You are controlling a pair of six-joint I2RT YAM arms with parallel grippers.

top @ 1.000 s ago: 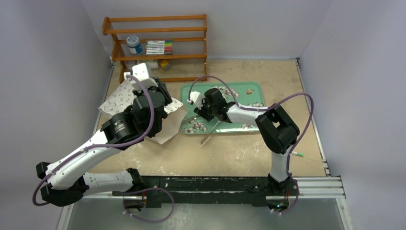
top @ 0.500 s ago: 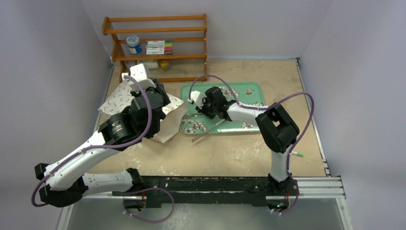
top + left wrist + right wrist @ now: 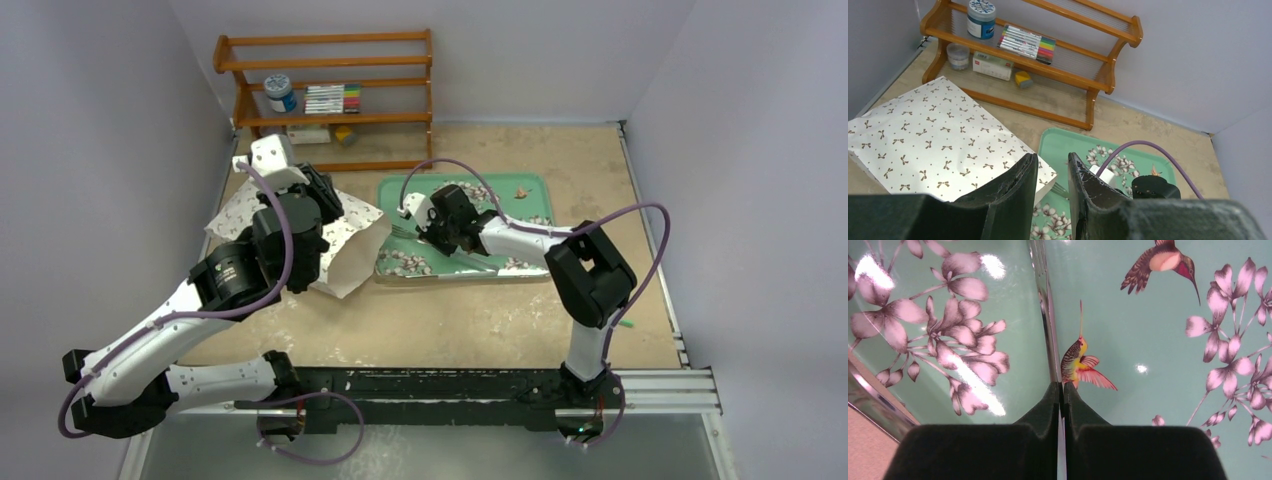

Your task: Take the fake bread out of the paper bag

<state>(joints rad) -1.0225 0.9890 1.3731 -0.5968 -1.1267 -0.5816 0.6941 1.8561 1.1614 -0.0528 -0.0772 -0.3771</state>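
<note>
Left claw (image 3: pixel 1053 158), slightly apart, hovers at white bow-printed paper bag (image 3: pixel 933 135) while right claw (image 3: pixel 1060 387) pinches thin silver utensil (image 3: pixel 1044 315), apparently for reaching inside.

"Where's the bag (image 3: pixel 350 235)?"
"On the tabletop (image 3: pixel 450 320), left side, just beside the tray (image 3: pixel 500 200) on its right."
"And the shelf (image 3: pixel 330 120)?"
"Behind both, at the back. A fork (image 3: pixel 403 232) lies on the tray's left part."

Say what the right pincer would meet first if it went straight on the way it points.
The tray, seemingly just beyond its tips. The right pincer is shut on a thin metal utensil that lies along it. Exact depth is unclear.
</note>
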